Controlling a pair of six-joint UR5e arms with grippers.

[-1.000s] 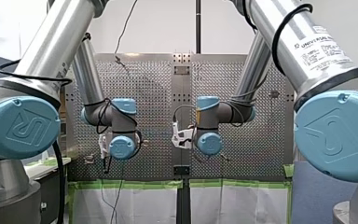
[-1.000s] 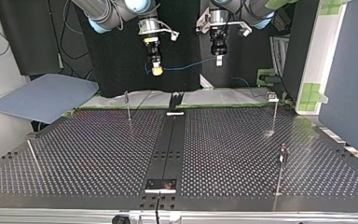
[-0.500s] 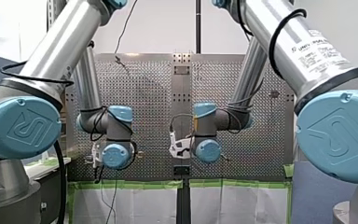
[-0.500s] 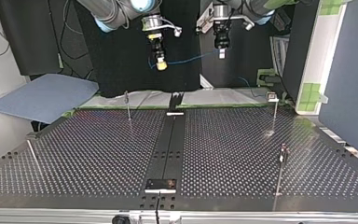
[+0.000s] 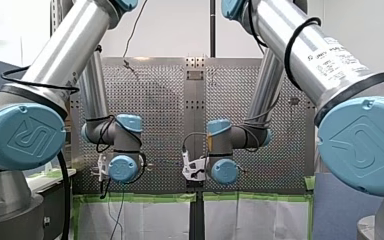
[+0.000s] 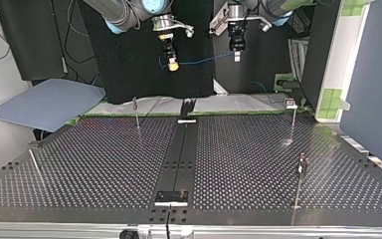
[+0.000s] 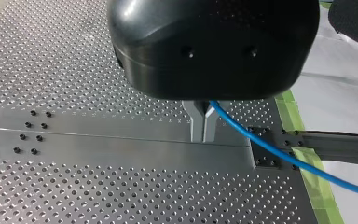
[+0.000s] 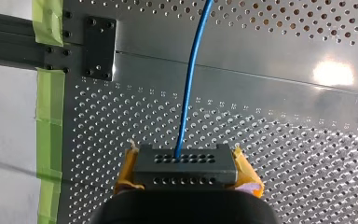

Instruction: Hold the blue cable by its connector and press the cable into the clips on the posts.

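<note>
At the top view's twelve o'clock, my right hand clamps the connector. My left hand pinches the blue cable

Post clips too sm. to tell

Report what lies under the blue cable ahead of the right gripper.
Under the blue cable lies the perforated table, crossed by a plain metal strip. No clip or post shows there. What lies beneath the connector and right gripper is covered.
</note>
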